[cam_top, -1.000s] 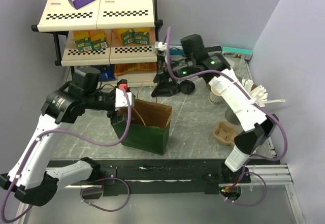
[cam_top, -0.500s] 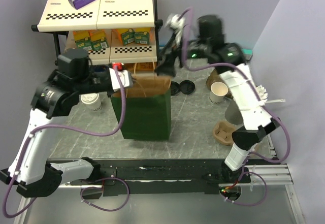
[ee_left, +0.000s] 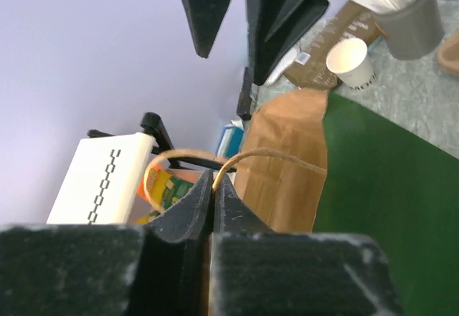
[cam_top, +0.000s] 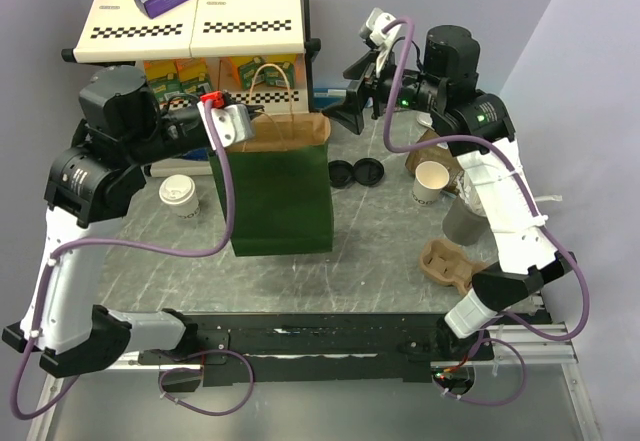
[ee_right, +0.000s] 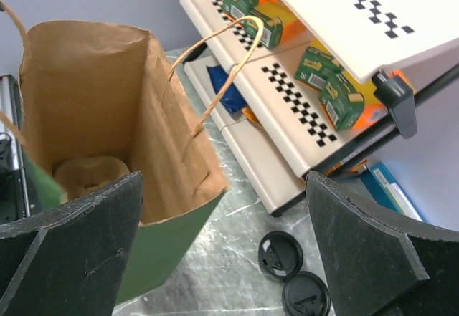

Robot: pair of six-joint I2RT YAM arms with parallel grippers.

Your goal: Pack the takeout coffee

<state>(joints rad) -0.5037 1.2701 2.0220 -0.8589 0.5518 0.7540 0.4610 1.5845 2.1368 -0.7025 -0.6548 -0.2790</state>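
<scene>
Overhead: pinches the handle (cam_top: 268, 86) of the green bag (cam_top: 285, 196) in the pressed-together left gripper (cam_top: 250, 121). Holds the right gripper (cam_top: 352, 96) spread beside the bag's mouth. Shows a lidded cup (cam_top: 178, 197) left of the bag and an open cup (cam_top: 429, 183) to its right. Left wrist: confirms fingers (ee_left: 183, 216) clamped on the handle (ee_left: 272, 155). Right wrist: peers between splayed fingers (ee_right: 72, 251) into the bag (ee_right: 86, 94) at something tan (ee_right: 90, 175), perhaps a tray.
</scene>
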